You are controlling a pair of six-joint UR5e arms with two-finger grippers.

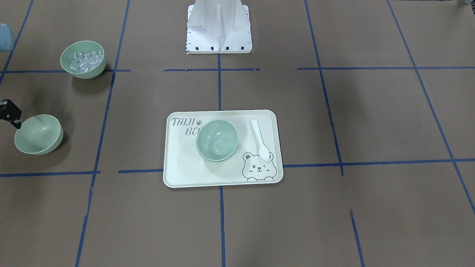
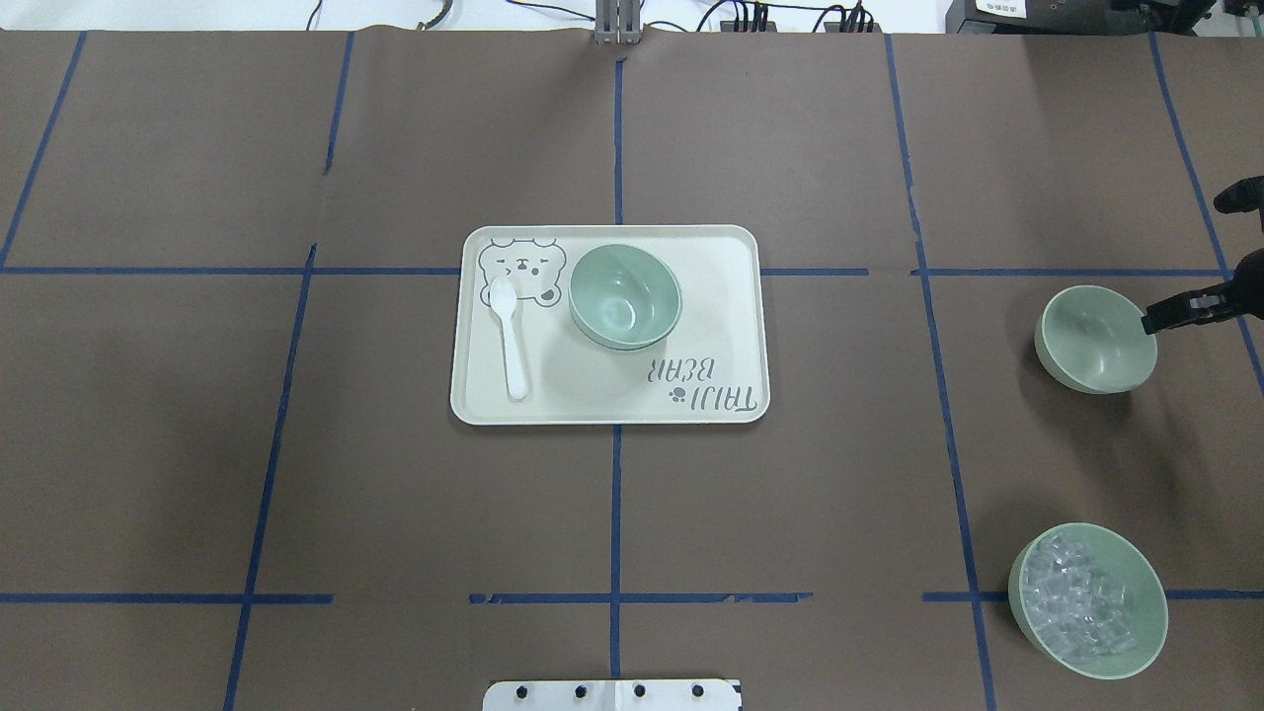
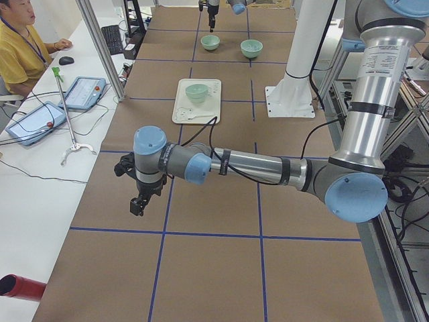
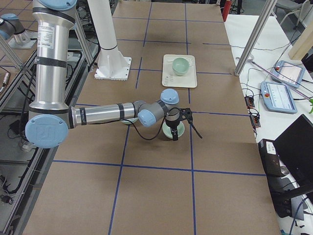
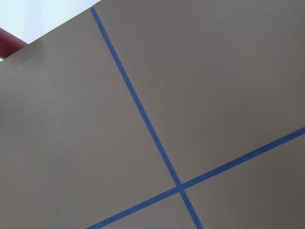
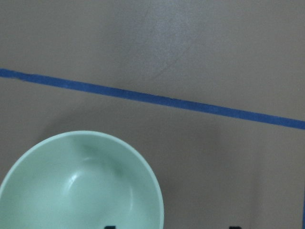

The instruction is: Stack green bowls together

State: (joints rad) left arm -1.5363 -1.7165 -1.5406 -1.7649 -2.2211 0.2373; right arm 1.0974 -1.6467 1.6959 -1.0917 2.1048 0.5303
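Released right end effector [image 2: 1181, 265] is still above the loose bowl's [image 2: 1086, 346] rim, three o'clock of tray [image 2: 731, 326]; pinch deep before lifting.

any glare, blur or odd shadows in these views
Front-facing view: soft highlights inside the stacked bowls, a diffuse shadow by the ice bowl. Right wrist view: the empty bowl, close up, looks slightly soft. Left wrist view: washed-out pale corner, upper left.

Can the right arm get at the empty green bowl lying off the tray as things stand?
Probably yes: the right gripper is open above the rim of that green bowl, and nothing stands between them.
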